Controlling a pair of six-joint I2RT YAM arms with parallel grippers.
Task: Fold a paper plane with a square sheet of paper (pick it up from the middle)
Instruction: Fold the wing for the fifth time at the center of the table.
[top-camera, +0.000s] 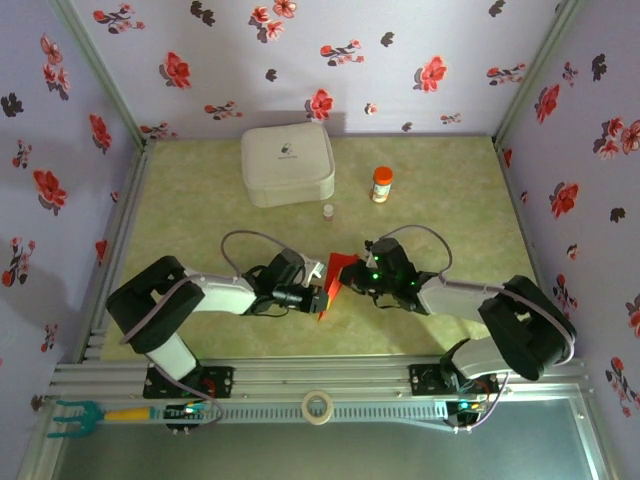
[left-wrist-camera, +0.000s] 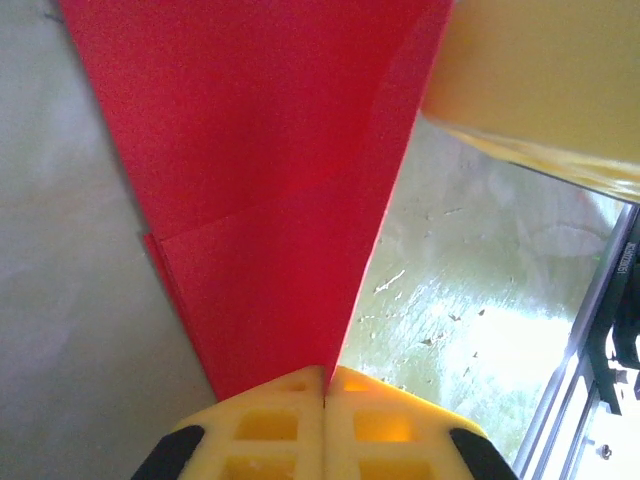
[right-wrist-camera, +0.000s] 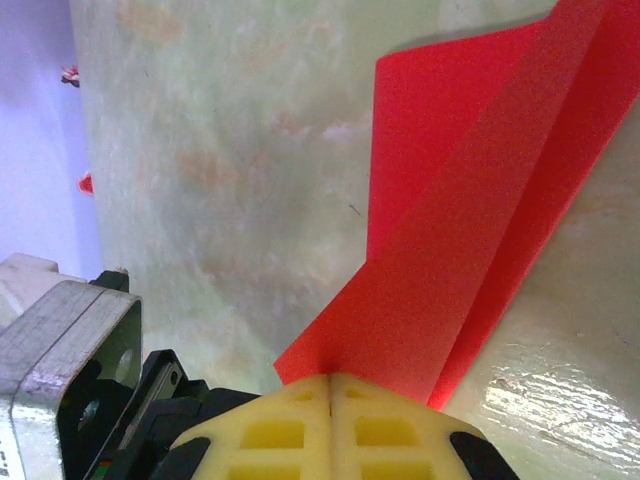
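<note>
The square sheet of paper (top-camera: 337, 272) is bright red and creased into a narrow pointed shape, held just above the table between both arms. My left gripper (top-camera: 319, 289) is shut on the paper from the left, its yellow fingertips (left-wrist-camera: 290, 400) pressed together on the layered red paper (left-wrist-camera: 270, 180). From the right, my right gripper (top-camera: 353, 281) is shut on another edge of the paper (right-wrist-camera: 470, 220), with the fingertips (right-wrist-camera: 380, 405) closed tight around it. One yellow finger (left-wrist-camera: 540, 80) of the right gripper shows close by in the left wrist view.
A white rounded case (top-camera: 287, 165) stands at the back of the green table (top-camera: 200, 190). An orange-capped bottle (top-camera: 381, 184) and a tiny vial (top-camera: 327, 211) stand to its right. A tape roll (top-camera: 318, 407) and a teal tool (top-camera: 70, 415) lie on the front rail.
</note>
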